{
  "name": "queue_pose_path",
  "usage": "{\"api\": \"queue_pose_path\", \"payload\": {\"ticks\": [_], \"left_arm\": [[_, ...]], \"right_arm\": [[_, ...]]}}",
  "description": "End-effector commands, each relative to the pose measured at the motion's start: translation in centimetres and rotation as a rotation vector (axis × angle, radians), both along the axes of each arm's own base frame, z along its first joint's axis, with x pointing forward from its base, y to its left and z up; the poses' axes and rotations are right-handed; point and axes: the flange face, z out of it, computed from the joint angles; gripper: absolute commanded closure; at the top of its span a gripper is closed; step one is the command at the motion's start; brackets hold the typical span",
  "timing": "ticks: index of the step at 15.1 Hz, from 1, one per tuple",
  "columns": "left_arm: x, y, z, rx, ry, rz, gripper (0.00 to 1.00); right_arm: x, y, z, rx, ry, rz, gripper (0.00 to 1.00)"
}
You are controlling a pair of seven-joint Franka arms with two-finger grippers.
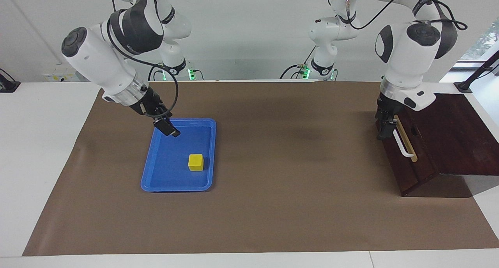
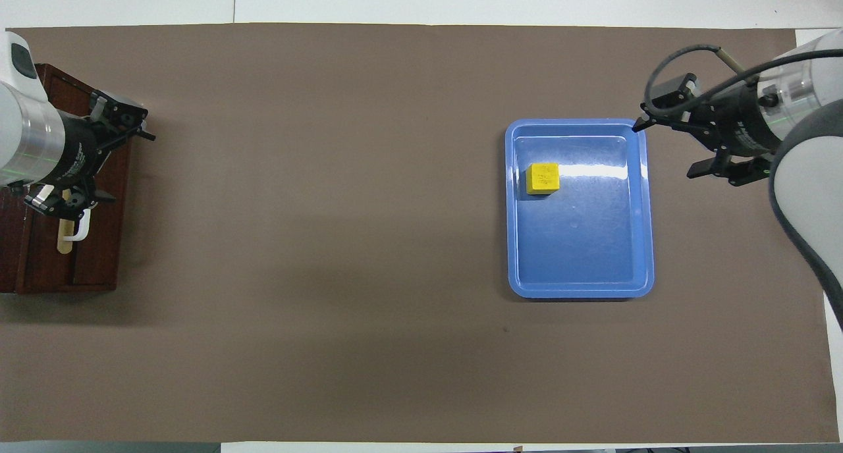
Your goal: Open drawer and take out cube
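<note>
The yellow cube [image 1: 195, 162] lies in the blue tray [image 1: 175, 189], in the corner farther from the robots and toward the left arm's end; it also shows in the overhead view [image 2: 543, 178]. My right gripper [image 1: 169, 129] hangs open and empty above the tray's side at the right arm's end [image 2: 662, 151], apart from the cube. The dark wooden drawer [image 1: 405, 170] looks shut in its box, and no pale interior shows. My left gripper [image 1: 384, 131] is high in front of the drawer, above the level of the white handle [image 1: 405, 147].
The dark wooden box [image 1: 456, 135] stands at the left arm's end of the brown mat [image 1: 292, 163]. The blue tray [image 2: 579, 292] lies toward the right arm's end. The white table shows around the mat.
</note>
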Motion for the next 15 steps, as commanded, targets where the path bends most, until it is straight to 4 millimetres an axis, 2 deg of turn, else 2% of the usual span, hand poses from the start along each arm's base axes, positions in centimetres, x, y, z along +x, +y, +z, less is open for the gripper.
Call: {"api": "queue_pose_path", "payload": {"ticks": [1, 3, 7, 8, 11, 13, 14, 15], "left_arm": [[-2.2, -0.4, 1.5, 0.005, 0.037, -0.199, 0.0], [-3.2, -0.2, 1.7, 0.022, 0.086, -0.379, 0.0], [-4.5, 1.2, 2.3, 0.035, 0.14, -0.633, 0.0], [-4.7, 2.0, 2.5, 0.034, 0.149, -0.662, 0.0], [-4.4, 7.4, 2.3, 0.028, 0.16, -0.717, 0.0], [-4.0, 10.0, 2.7, 0.03, 0.139, -0.695, 0.0], [-3.7, 9.8, 2.9, 0.01, 0.117, -0.672, 0.0], [-3.6, 8.6, 3.3, 0.022, 0.09, -0.689, 0.0]], "right_arm": [[-1.8, -2.1, 2.5, -0.114, -0.054, 0.314, 0.0], [-2.9, -2.8, 3.9, -0.21, -0.053, 0.492, 0.0], [-5.9, -4.6, 5.3, -0.184, 0.053, 0.519, 0.0], [-6.6, -5.2, 5.0, -0.168, 0.102, 0.542, 0.0], [-8.0, -7.0, 4.0, -0.136, 0.174, 0.569, 0.0], [-8.0, -7.0, 3.6, -0.142, 0.173, 0.568, 0.0], [-6.8, -7.2, 3.8, -0.172, 0.113, 0.56, 0.0], [-6.2, -7.8, 4.1, -0.182, 0.083, 0.55, 0.0]]}}
